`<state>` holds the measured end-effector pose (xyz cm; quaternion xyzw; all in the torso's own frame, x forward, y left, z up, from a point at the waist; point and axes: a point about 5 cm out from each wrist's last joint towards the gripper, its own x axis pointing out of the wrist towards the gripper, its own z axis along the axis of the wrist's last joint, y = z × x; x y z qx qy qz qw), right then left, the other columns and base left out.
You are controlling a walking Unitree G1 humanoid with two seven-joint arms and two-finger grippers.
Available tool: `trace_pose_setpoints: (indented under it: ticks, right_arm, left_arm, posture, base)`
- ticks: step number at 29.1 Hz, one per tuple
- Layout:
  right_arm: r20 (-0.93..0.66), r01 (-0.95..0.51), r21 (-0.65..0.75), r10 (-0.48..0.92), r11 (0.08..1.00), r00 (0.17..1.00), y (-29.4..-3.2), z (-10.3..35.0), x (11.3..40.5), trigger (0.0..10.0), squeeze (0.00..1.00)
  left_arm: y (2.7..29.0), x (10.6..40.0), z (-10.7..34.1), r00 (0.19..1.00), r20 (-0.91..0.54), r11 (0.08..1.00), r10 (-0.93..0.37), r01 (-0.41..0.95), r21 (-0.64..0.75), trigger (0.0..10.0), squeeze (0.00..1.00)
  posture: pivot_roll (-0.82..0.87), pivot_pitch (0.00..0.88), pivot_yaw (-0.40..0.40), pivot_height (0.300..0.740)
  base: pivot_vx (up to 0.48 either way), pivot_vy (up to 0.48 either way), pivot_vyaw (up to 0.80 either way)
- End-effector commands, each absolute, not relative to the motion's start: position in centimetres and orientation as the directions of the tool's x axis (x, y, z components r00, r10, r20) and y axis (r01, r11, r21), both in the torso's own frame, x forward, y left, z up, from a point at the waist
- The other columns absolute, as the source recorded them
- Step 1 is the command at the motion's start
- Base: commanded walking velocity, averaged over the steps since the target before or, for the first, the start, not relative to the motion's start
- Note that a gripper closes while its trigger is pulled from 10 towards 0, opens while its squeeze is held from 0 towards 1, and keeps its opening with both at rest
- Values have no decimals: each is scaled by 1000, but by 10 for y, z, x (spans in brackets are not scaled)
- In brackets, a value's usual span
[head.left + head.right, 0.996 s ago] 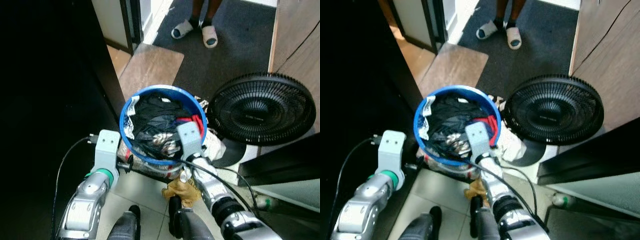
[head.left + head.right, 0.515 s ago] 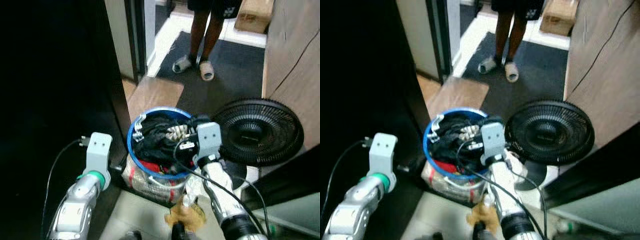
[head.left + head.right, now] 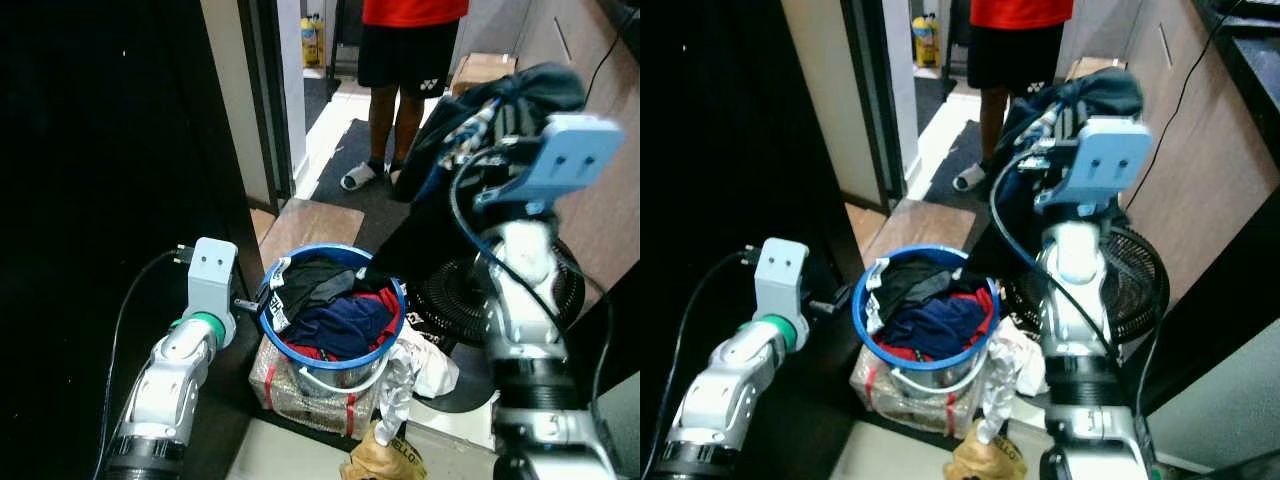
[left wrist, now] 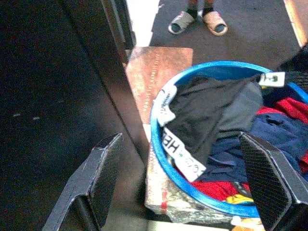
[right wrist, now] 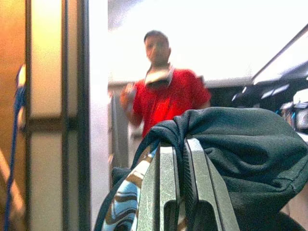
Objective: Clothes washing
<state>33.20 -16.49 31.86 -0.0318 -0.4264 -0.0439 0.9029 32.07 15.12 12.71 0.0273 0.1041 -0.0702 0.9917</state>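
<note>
Far left: dark, unlit wall or door panel; nothing can be made out there.

Left gripper (image 4: 185, 187): held low beside the left rim of the blue basket (image 3: 395, 340), fingers spread wide, nothing between them. The wrist view looks past both fingers obliquely onto the laundry. It is just beside the rim, not touching it.

Centre: the blue basket sits on a foil-wrapped package (image 3: 300, 390) on the floor. Inside it are a black garment with a white lettered waistband (image 4: 202, 115), a navy piece (image 3: 340, 325) and a red piece (image 3: 385, 300). White crumpled cloth (image 3: 425, 365) and a tan bag (image 3: 385, 462) lie on the floor at its right foot.

Behind: a person in a red shirt and dark shorts (image 3: 405, 50) stands in the doorway, well apart from the basket.

Right: right gripper (image 5: 180, 185) is raised high, above and to the right of the basket, fingers pressed nearly together with a dark green garment (image 5: 236, 149) pinched and draped over them. A patterned blue-and-brown cloth (image 5: 122, 204) is bunched with it. The garment's long axis hangs down, its tail trailing toward the basket's right rim. A black floor fan (image 3: 445, 295) stands behind the right arm.

Judgement: the lifted garment lies directly at the right gripper, so that arm carries it onward. The tail must clear the basket rim and the fan. The left gripper is nearer to the remaining pile.
</note>
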Motion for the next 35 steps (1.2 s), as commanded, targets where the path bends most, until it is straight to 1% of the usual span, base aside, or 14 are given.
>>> trace_pose_setpoints:
  ticks: [1,5,6,7,8,10,11,13,17,18,20,23,31,35]
  right_arm:
    - [835,101,-16,-43,995,549,-162,343,321,10000,0]
    - [836,104,-43,-22,994,549,-161,344,318,10000,0]
    - [705,90,-121,22,989,709,-158,292,332,10000,0]
    - [631,76,-145,33,986,775,-157,267,335,10000,0]
    - [631,76,-145,33,986,775,-157,267,335,10000,0]
    - [491,44,-181,51,982,870,-153,216,335,10000,0]
    - [491,44,-181,51,982,870,-153,216,335,10000,0]
    - [399,34,-178,41,983,916,-152,185,330,10000,0]
    - [331,13,-192,52,981,942,-146,162,323,10000,0]
    - [307,-18,-197,79,980,948,-135,155,318,10000,0]
    - [307,-18,-197,79,980,948,-135,155,318,10000,0]
    - [327,-57,-213,126,975,937,-123,163,322,10000,0]
    - [358,-123,-222,198,967,913,-106,177,329,10000,0]
    - [337,-151,-172,202,974,919,-98,171,330,10000,0]
  left_arm:
    - [151,320,122,964,-224,988,-140,150,27,10000,0]
    - [151,319,121,964,-224,989,-140,149,24,10000,0]
    - [151,318,118,965,-225,989,-135,143,20,10000,0]
    - [151,318,117,965,-225,990,-134,141,18,10000,0]
    - [151,318,117,965,-225,990,-134,141,18,10000,0]
    - [151,317,116,966,-224,991,-126,133,15,10000,0]
    - [151,317,116,966,-224,991,-126,133,15,10000,0]
    - [152,317,115,968,-221,992,-123,129,13,10000,0]
    - [153,316,114,968,-217,991,-124,130,14,10000,0]
    - [155,315,114,970,-209,992,-122,127,13,10000,0]
    - [155,315,114,970,-209,992,-122,127,13,10000,0]
    - [156,316,116,977,-181,993,-111,115,11,10000,0]
    - [152,317,126,988,-115,994,-104,105,4,10000,0]
    - [150,319,139,994,-46,995,-97,97,10,10000,0]
  posture:
    - [71,0,124,740]
    - [77,0,111,740]
    - [82,0,89,740]
    - [82,0,89,740]
    - [82,0,89,740]
    - [86,0,82,740]
    - [86,0,82,740]
    - [86,0,82,740]
    - [94,0,78,740]
    - [88,0,74,740]
    - [88,0,74,740]
    - [85,0,47,740]
    - [90,0,3,740]
    - [99,0,-6,740]
  base:
    - [0,0,0]
    - [0,0,0]
    - [0,0,0]
    - [0,0,0]
    - [0,0,0]
    - [0,0,0]
    - [0,0,0]
    - [0,0,0]
    - [0,0,0]
    - [0,0,0]
    - [0,0,0]
    - [0,0,0]
    - [0,0,0]
    - [0,0,0]
